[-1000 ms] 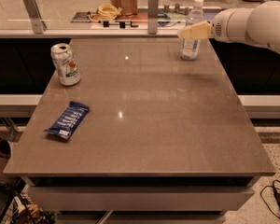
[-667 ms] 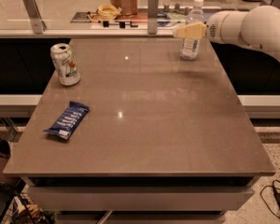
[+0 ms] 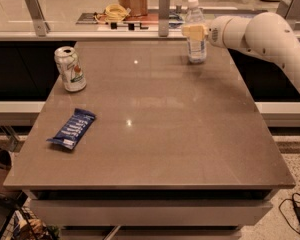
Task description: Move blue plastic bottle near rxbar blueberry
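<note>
Brown table [image 3: 190, 134], far right corner: blue plastic bottle [image 3: 196, 50] stands upright. I see the gripper [image 3: 194, 32] at the bottle's upper body (clamped or not, I can't tell). Flat near the left edge lies the rxbar blueberry [image 3: 71, 129], well apart from the bottle. Behind the bar stands a soda can [image 3: 70, 69].

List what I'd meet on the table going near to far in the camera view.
Flat dark blue snack bar → short green-and-white soda can → tall clear plastic bottle with a white cap, farthest back, with the robot's hand at its upper part.
</note>
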Controlling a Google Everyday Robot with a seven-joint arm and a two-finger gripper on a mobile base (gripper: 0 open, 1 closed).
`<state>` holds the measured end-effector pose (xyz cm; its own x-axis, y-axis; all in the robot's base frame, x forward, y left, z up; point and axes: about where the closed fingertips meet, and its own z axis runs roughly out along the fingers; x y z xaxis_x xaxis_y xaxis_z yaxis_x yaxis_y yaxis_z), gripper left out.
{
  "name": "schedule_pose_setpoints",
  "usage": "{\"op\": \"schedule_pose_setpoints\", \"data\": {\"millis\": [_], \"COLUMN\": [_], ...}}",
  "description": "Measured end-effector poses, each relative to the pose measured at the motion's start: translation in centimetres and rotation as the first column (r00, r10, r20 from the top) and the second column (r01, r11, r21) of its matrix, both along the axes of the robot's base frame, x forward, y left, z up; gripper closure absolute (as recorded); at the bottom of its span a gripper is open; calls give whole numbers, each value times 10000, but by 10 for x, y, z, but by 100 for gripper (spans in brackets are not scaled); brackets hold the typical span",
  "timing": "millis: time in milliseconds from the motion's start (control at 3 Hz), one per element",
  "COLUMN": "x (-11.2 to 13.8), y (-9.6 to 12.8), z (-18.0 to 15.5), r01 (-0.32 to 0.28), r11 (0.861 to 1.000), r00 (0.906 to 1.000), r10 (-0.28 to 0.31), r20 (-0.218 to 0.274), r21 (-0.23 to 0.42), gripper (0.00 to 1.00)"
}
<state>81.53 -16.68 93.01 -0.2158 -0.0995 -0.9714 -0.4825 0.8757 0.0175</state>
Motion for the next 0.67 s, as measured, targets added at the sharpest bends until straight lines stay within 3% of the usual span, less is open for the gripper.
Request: {"op": "schedule_pose_setpoints", "data": {"millis": [667], "x": [1], "y": [5], "z": [-3], "r01": [-69], "r11": [10000], "r00": [10000], "r10": [69], "r20": [-27], "r21": [12], "gripper": [88]}}
